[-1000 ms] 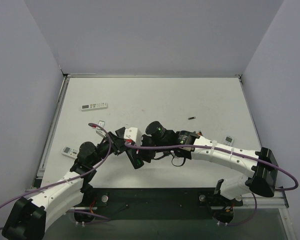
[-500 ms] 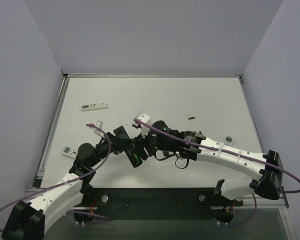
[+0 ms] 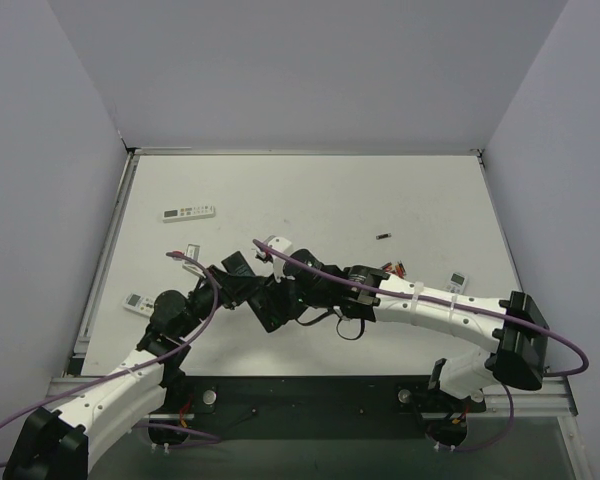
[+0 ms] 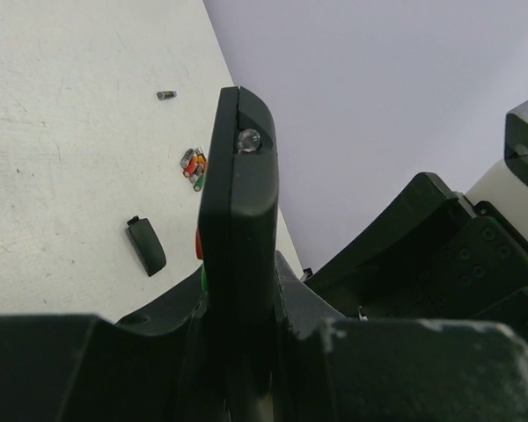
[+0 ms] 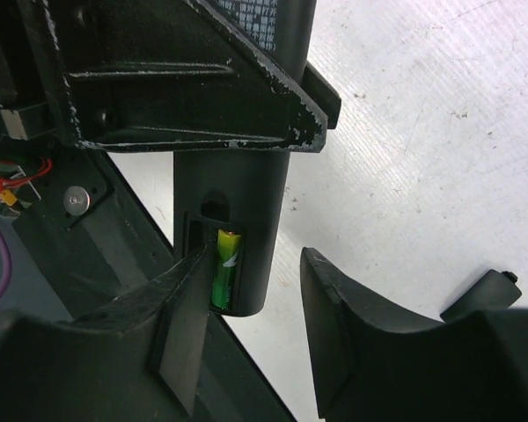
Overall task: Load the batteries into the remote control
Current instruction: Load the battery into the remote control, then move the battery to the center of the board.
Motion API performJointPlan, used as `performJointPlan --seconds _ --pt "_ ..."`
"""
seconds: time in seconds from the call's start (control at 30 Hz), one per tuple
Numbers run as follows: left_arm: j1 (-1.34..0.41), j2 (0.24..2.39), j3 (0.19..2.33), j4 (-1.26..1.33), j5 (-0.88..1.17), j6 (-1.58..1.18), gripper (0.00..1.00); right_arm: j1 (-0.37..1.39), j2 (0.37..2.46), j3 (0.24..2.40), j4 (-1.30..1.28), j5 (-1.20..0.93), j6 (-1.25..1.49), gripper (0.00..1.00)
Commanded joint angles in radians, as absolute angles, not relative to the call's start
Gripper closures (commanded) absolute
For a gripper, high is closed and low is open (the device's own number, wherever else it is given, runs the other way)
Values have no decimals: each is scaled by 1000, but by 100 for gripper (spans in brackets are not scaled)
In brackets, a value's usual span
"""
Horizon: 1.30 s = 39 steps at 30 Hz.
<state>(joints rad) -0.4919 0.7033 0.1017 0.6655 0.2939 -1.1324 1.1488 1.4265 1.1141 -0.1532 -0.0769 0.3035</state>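
White table [image 3: 330, 200], remote control [image 4: 238, 176] in left end effector [image 4: 238, 303]

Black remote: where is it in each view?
Top external: black remote just below centre, mostly hidden.
Left wrist: upright, centre frame.
Right wrist: centre, green battery in its open bay.
Landmark: loose black battery cover, both wrist views; not visible from top.

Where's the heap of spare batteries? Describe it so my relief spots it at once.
On the white table, look just beyond the right arm's white forearm. The cluster of tiny red, green and orange cylindrical batteries lies there, left of a small short white remote. Unlike the lone dark cell farther back, it is several colourful cells bunched together.
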Motion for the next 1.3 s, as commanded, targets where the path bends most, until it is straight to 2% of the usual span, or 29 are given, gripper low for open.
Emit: performJointPlan --seconds 0.0,0.17,0.3,0.4,0.53,0.63,0.67,0.87,0.97,1.17,1.27 --pt "-495 689 104 730 273 -1149 100 1163 1450 1112 -137 -63 325 62" --pt "-497 681 103 732 270 -1155 100 1164 1474 1112 -141 -55 328 67" --pt "-495 669 101 724 268 -1158 100 1164 1476 1104 -143 -8 324 82" --pt "-495 663 95 719 265 -1158 100 1163 1473 1103 -144 -5 319 88" --pt "-495 664 87 722 261 -1152 100 1164 1474 1115 -144 -28 318 86" --pt "-495 667 89 723 259 -1141 100 1163 1465 1129 -144 -37 324 69" --pt "-495 669 87 719 256 -1132 100 1164 1459 1134 -146 -41 324 60" --pt "-495 660 69 673 221 -1077 100 1161 1370 1155 -172 -3 341 35" --pt "-495 661 48 672 199 -1065 100 1134 1316 1166 -231 50 366 29" --pt "-494 669 38 669 207 -1035 100 918 1201 1092 -362 91 486 18" --pt "-494 664 40 661 216 -1029 100 784 1170 1049 -422 107 496 19"
